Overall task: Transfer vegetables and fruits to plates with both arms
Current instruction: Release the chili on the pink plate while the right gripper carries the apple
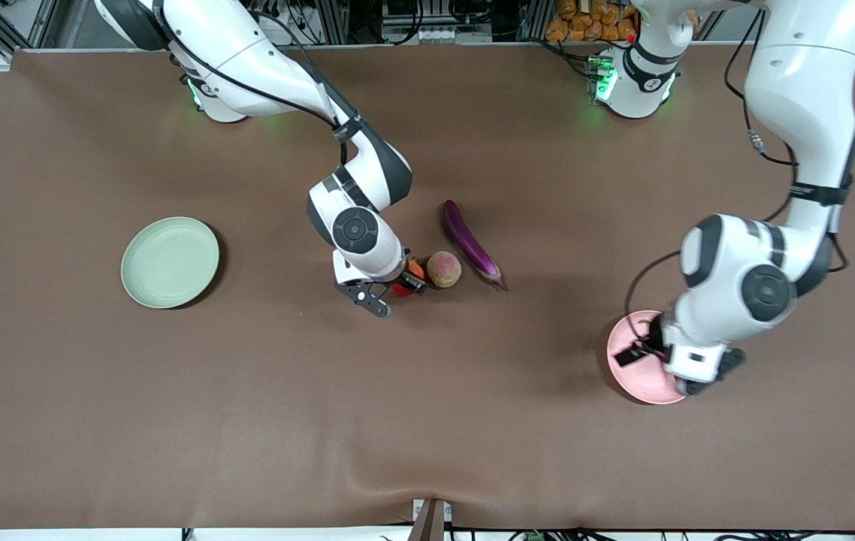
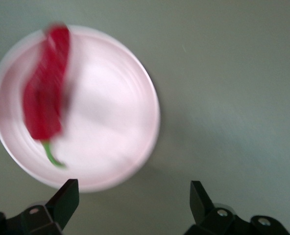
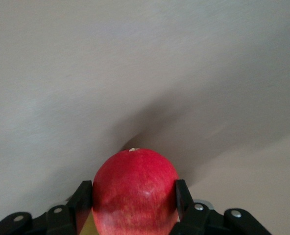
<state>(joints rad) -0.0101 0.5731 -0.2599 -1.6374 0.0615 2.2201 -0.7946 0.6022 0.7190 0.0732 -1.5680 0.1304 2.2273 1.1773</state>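
Brown cloth covers the whole table, and no brand, label or writing can be read on anything on it.

Near the table's middle the right gripper (image 1: 391, 291) is clamped on the pomegranate (image 3: 135, 192), a finger pressed against each side of the fruit, low at the cloth. Just beside it sits the peach (image 1: 444, 269), and past that, toward the left arm's end, lies the eggplant (image 1: 470, 243). The green plate (image 1: 170, 262) stands empty toward the right arm's end of the table, well apart from the fruit.

Over the pink plate (image 1: 634, 376), toward the left arm's end and nearer the front edge, the left gripper (image 2: 133, 203) hangs with fingers spread and nothing between them. The chili pepper (image 2: 46, 90) lies in that plate near its rim.

Judging by this, the pepper is delivered and the pomegranate's pickup is in hand. Next, the right arm likely needs to lift the fruit clear of the peach and carry it to the green plate, while the left arm goes for the eggplant.
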